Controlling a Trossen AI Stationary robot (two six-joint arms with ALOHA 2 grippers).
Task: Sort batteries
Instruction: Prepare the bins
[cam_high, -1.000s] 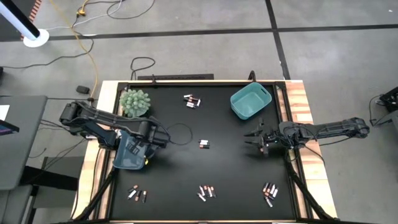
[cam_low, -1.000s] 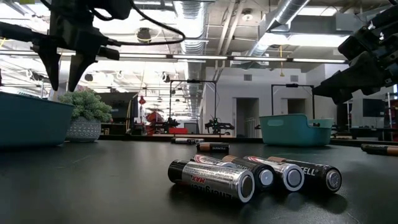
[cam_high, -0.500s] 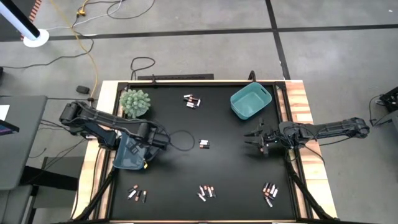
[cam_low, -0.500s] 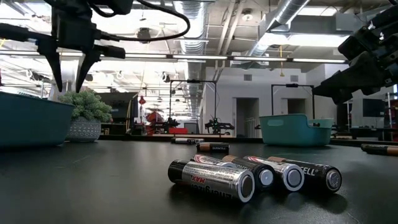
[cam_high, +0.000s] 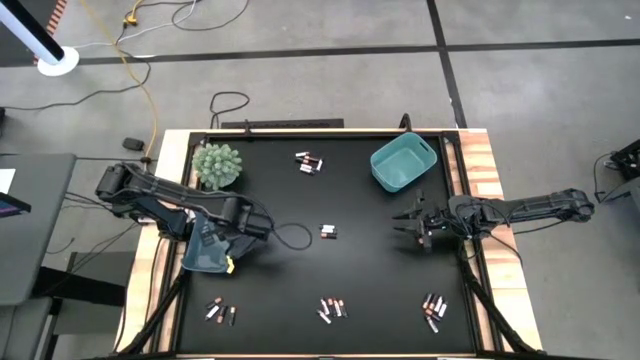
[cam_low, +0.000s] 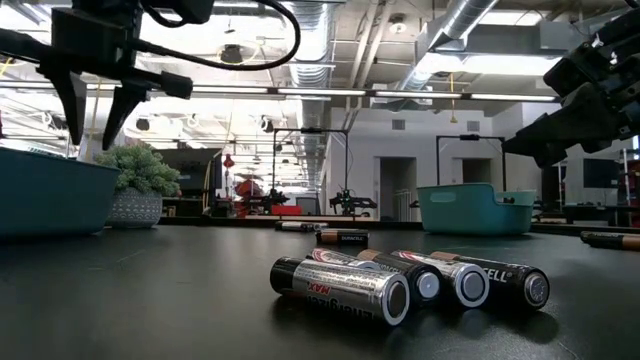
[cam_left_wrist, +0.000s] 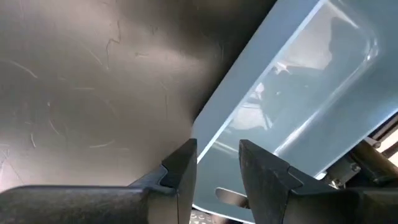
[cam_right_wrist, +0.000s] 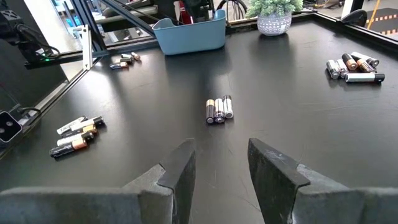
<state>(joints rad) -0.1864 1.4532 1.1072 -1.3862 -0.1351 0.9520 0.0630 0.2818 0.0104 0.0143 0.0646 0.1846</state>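
The batteries (cam_high: 328, 232) lie in small clusters on the black worktop (cam_high: 280, 280): one cluster at the middle, one near the far edge (cam_high: 309, 162), and three along the near edge at the left (cam_high: 221, 312), centre (cam_high: 331, 308) and right (cam_high: 434, 309).

The left gripper (cam_high: 238, 243) hangs above the left blue bin (cam_high: 205, 247), which sits at the worktop's left side beside a small potted plant (cam_high: 217, 165). In the left wrist view its fingers (cam_left_wrist: 180, 169) stand a little apart with nothing between them, directly over the bin's rim. The middle cluster lies well to its right, and the near-left cluster lies below it toward the near edge.

The right gripper (cam_high: 408, 228) hovers over bare worktop at the right side, near the second blue bin (cam_high: 403, 163). Its fingers (cam_right_wrist: 180, 168) are parted and empty, pointing toward the middle cluster (cam_right_wrist: 219, 109), which lies ahead of it but clearly apart. The near-right cluster sits well apart from it by the near edge.
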